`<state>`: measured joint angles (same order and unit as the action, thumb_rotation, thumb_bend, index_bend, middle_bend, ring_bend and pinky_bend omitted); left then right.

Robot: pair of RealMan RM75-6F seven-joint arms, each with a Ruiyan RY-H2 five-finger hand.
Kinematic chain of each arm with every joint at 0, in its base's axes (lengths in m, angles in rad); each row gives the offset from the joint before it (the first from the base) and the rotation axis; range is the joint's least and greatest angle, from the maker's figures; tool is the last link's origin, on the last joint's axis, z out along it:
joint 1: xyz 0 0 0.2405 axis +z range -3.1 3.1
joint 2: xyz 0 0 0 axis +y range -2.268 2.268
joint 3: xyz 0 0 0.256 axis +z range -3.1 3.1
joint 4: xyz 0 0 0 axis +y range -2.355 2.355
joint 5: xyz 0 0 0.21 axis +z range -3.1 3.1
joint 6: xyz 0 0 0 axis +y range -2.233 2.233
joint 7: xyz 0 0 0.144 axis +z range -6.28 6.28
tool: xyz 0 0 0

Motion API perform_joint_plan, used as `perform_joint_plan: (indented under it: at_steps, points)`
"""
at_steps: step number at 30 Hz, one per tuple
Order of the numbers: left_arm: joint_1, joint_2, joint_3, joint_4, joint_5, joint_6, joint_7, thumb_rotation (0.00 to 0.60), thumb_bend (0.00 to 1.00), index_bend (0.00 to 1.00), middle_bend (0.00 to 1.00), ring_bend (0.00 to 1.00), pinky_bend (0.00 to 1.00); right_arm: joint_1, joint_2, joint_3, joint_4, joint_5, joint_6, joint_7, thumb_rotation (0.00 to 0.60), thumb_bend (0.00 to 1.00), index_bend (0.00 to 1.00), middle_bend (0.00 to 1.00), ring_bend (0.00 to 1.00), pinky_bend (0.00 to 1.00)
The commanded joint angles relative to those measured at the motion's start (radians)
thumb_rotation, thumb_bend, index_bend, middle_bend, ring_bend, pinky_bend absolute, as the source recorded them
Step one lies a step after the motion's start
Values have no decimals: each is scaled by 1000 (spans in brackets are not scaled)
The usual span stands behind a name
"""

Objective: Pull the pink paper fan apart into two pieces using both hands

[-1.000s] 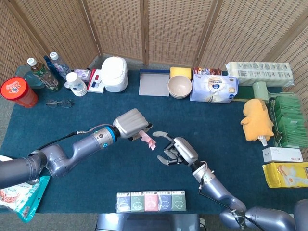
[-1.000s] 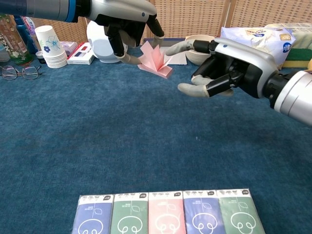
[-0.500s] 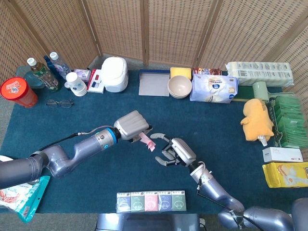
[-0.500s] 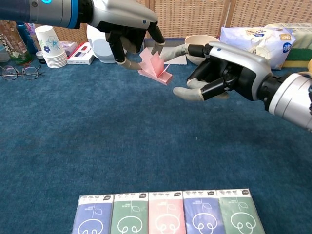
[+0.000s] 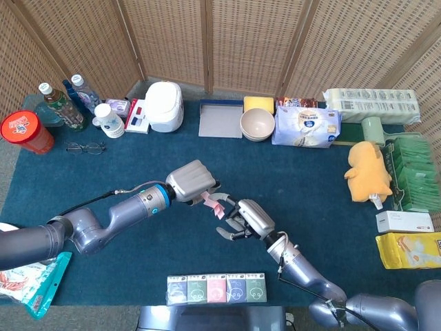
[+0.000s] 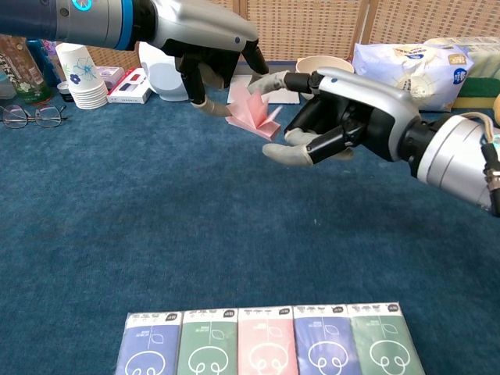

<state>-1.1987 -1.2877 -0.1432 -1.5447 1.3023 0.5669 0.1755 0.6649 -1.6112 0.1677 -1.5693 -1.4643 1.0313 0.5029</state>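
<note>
The pink paper fan (image 6: pixel 254 112) hangs folded above the blue table cloth, near the middle of the table (image 5: pixel 212 203). My left hand (image 6: pixel 205 39) grips its left part from above, fingers curled around the paper; in the head view much of the fan sticks out from under this hand. My right hand (image 6: pixel 344 117) comes in from the right with fingers apart. Its upper finger reaches over the fan's top and its thumb lies below the fan's right edge. Whether it touches the paper I cannot tell. In the head view the right hand (image 5: pixel 242 218) sits right beside the fan.
A row of tissue packs (image 6: pixel 266 344) lies at the front edge. Along the back stand a bowl (image 5: pixel 257 124), a white cooker (image 5: pixel 165 105), paper cups (image 6: pixel 78 74) and bottles (image 5: pixel 60 103). Glasses (image 5: pixel 86 147) lie at the left, a yellow plush toy (image 5: pixel 368 171) at the right.
The right hand has moved left toward the fan until its fingers bracket the fan's right edge. The left hand has shifted slightly right and down with the fan.
</note>
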Motion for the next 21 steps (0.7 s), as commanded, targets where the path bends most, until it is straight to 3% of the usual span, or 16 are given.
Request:
perform_joint_plan:
  at_steps: [1,15,21]
  points:
    - [-1,0,1,0,-2,-1,-1,600,406,676,1000,1000,1000,2,2,0,-4,5,-3,-5,600,358,221,1000,992,964]
    - [-5,3,6,-1,-2,1,-1,600,406,676,1000,1000,1000,-1,5,-4,-1,12,3,-11,600,358,284,1000,992,964]
    - [-4,7,9,-5,0,3,-2,600,406,675,1000,1000,1000,0,9,-2,-2,8,7,-10,600,401,310,1000,991,964]
